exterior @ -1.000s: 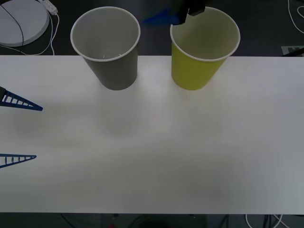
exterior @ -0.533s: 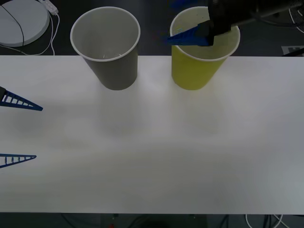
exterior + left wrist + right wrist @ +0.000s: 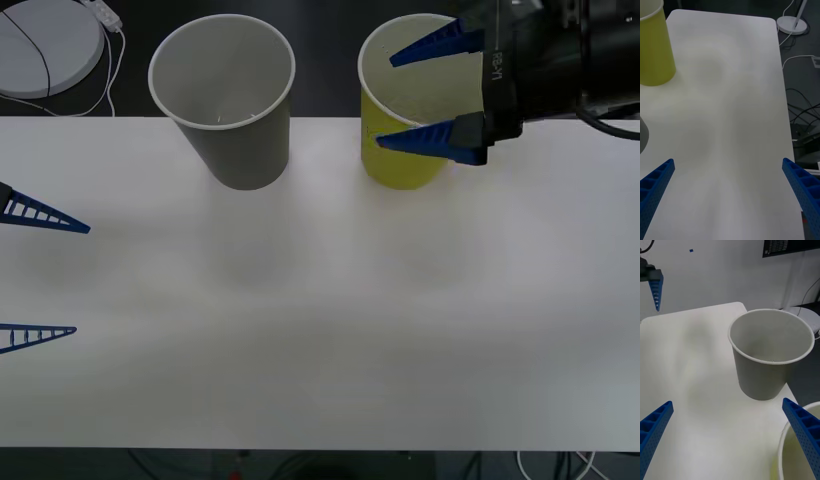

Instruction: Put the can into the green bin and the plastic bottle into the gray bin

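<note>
- Right gripper [image 3: 405, 98], blue ribbed fingers spread and holding nothing, hovers at the yellow-green tapered bin [image 3: 425, 110] on the white table's [image 3: 330, 320] far right.
- Gray tapered bin [image 3: 228, 100] stands far left, apparently empty; no bottle on the table.
- Left gripper [image 3: 40, 275] waits spread at the near left.
- Judgement: the drop looks made; next, pull the right arm clear.

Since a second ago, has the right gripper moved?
Yes. The right gripper, open, has swung from behind the green bin's far rim toward the robot's right and nearer, now spanning the bin's front.
</note>
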